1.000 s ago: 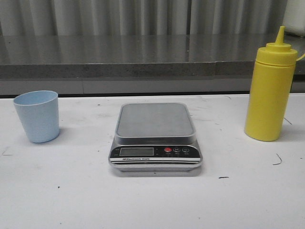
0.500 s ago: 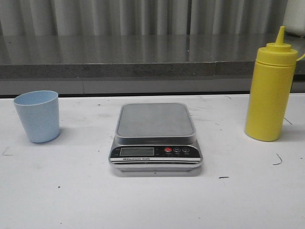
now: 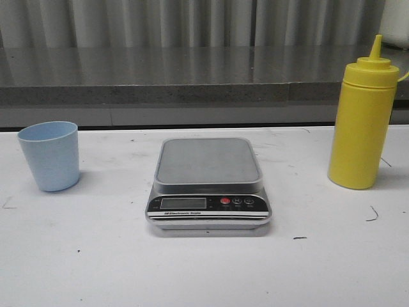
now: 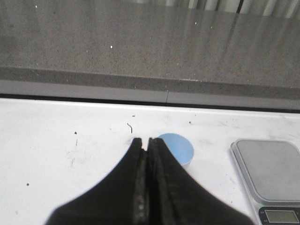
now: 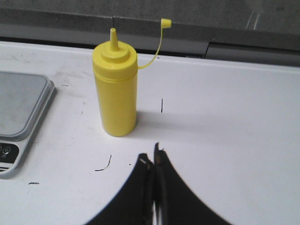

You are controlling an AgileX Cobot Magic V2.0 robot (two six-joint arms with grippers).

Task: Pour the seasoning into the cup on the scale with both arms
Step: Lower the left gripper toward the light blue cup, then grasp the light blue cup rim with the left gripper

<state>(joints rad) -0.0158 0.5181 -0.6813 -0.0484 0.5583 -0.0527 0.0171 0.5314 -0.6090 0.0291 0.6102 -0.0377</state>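
The light blue cup (image 3: 50, 155) stands upright on the white table at the left, apart from the scale (image 3: 208, 182) in the middle, whose steel platform is bare. The yellow seasoning bottle (image 3: 362, 121) stands upright at the right with its tethered cap (image 5: 165, 22) hanging off the nozzle. Neither arm shows in the front view. In the left wrist view my left gripper (image 4: 146, 141) is shut and empty, with the cup (image 4: 178, 148) just beyond its tips. In the right wrist view my right gripper (image 5: 152, 153) is shut and empty, short of the bottle (image 5: 115, 87).
A grey stone ledge (image 3: 192, 80) runs along the table's back edge, with a curtain behind it. Small dark marks (image 3: 372, 213) dot the white tabletop (image 3: 204, 268). The scale's edge (image 5: 18, 108) lies beside the bottle in the right wrist view.
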